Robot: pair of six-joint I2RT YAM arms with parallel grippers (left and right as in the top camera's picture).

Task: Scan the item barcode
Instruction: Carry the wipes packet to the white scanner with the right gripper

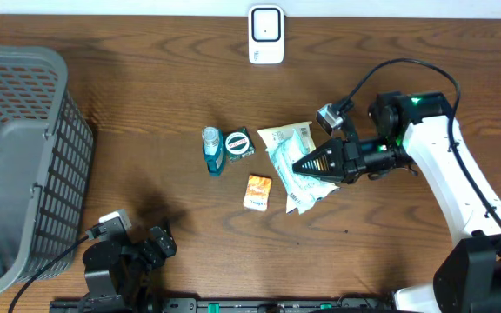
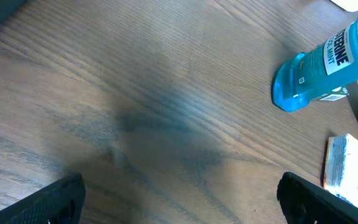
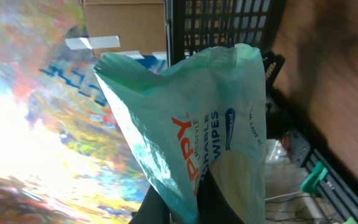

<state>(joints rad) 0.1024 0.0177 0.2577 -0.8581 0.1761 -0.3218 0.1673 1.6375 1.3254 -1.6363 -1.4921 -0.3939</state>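
— What does the overhead give you that the wrist cameras don't?

— The layout. I see the scanner at the top centre of the table, a grey basket along the left edge, and a cluster of goods mid-frame: a blue bottle, a dark green item touching it, an orange packet below, and the wipes pack just right of them. Only the scanner's edge appears in the left wrist view.

— And the wrists?

— They give me print that is too small to read from above. On the left wrist, the bottle at upper right reads "LISTERINE", and the packet sits at lower right. On the right wrist, the wipes pack fills the middle, with orange letters "PPY" and blue "WIPES"; the basket shows behind it at the top.

— Fingers?

— My right gripper is clamped on the right side of the wipes pack, jaws together on the wrapper; on its own camera the gripper pinches the pack's lower edge. My left gripper sits at lower left, well apart from the goods. Its fingers stand wide apart in the bottom corners, over bare wood, and hold nothing.

— Is the pack off the table?

— I cannot tell.
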